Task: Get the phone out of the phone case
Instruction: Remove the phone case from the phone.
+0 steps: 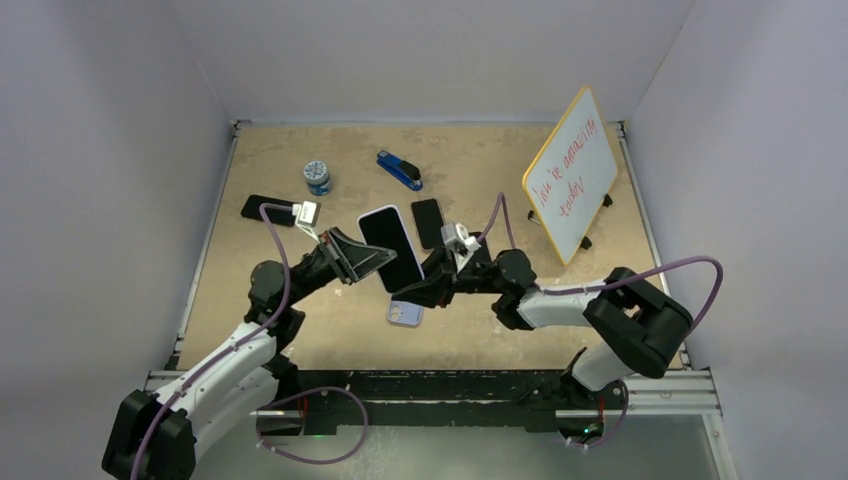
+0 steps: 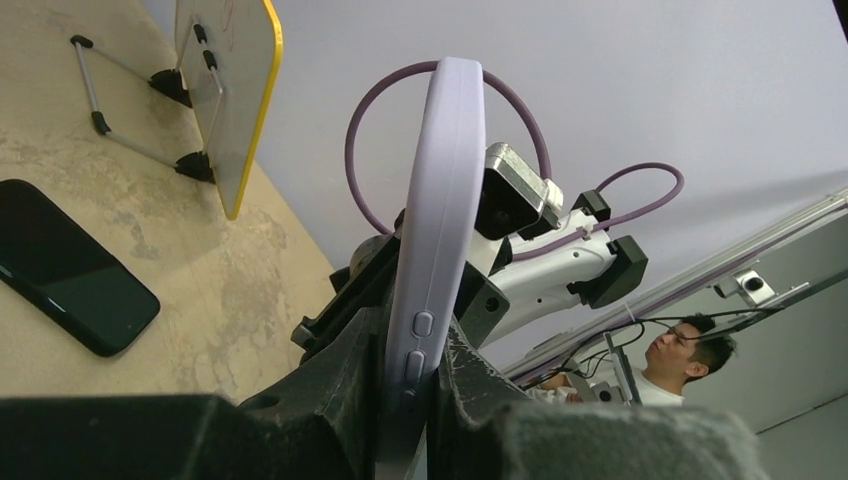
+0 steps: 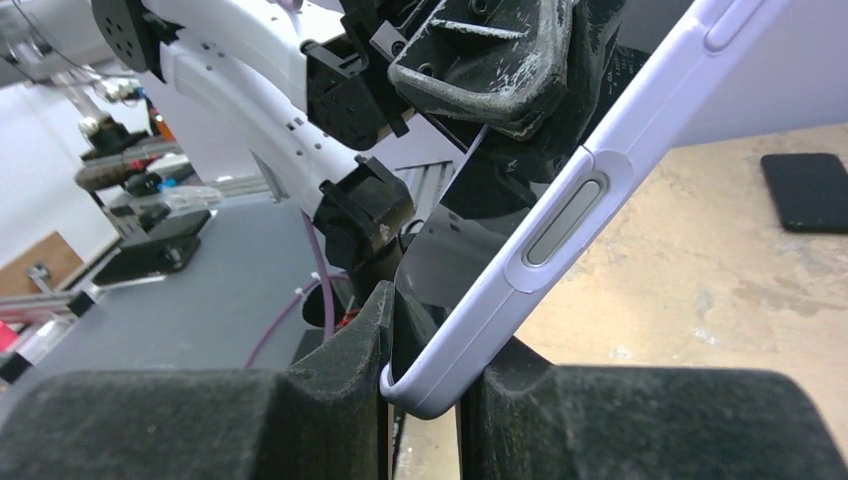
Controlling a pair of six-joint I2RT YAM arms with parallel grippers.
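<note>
Lavender is showing between the fingers of both my hands. My left hand is clamping the phone case across its long edge, pressing front and back just beside the side buttons. My right hand is pinching a rounded corner of the same case. The phone is sitting inside the case with its dark screen facing up. I am holding it tilted above the tabletop, between my two arms. Just beneath it a second lavender case is lying flat. Farther out, a black phone, another black phone, a blue stapler, a small jar and a yellow-rimmed whiteboard are resting well apart.
</note>
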